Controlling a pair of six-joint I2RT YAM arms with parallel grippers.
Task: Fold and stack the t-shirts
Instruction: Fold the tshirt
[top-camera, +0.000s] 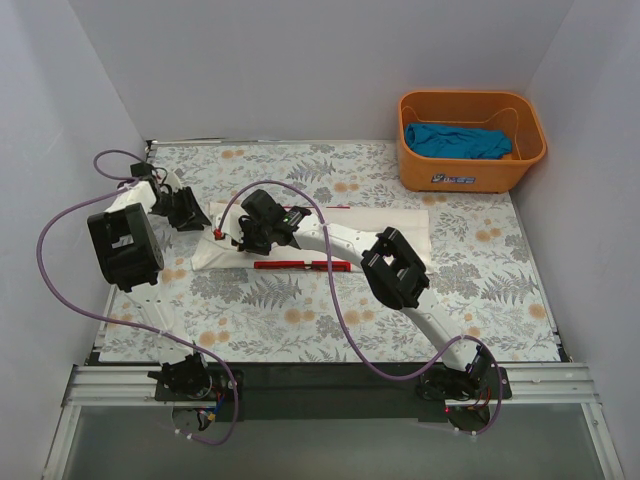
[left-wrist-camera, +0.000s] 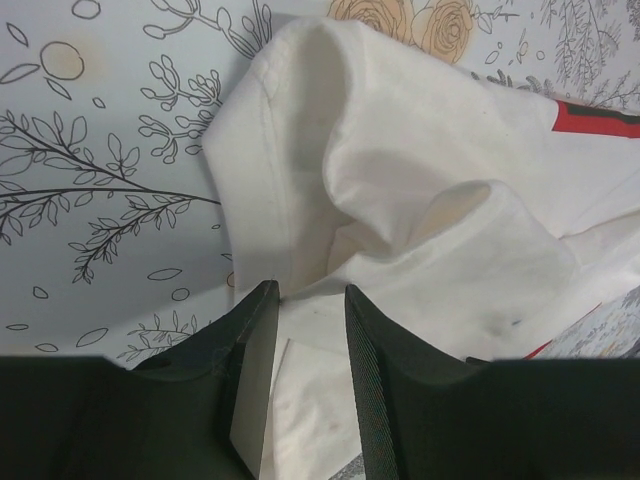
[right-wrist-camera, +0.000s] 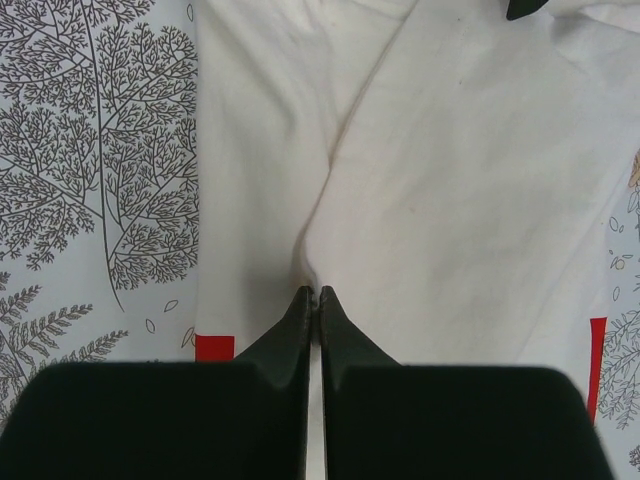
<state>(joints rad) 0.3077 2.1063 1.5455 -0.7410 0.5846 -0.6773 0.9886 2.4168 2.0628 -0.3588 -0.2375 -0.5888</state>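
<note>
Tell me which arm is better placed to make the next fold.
Right, probably. The right gripper is shut at a crease of the white t-shirt, seemingly pinching it; the left gripper hangs open over the shirt's bunched end, holding nothing.

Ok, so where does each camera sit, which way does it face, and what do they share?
Top external: above and behind the bases, looking down on the table, white t-shirt and basket with the teal t-shirt; left arm and right arm show.
Left wrist: on the left arm, facing down at the white t-shirt's bunched edge; left claw open.
Right wrist: on the right arm, facing down; right claw pinched shut on a crease.
Shared: all three show the white t-shirt.
</note>
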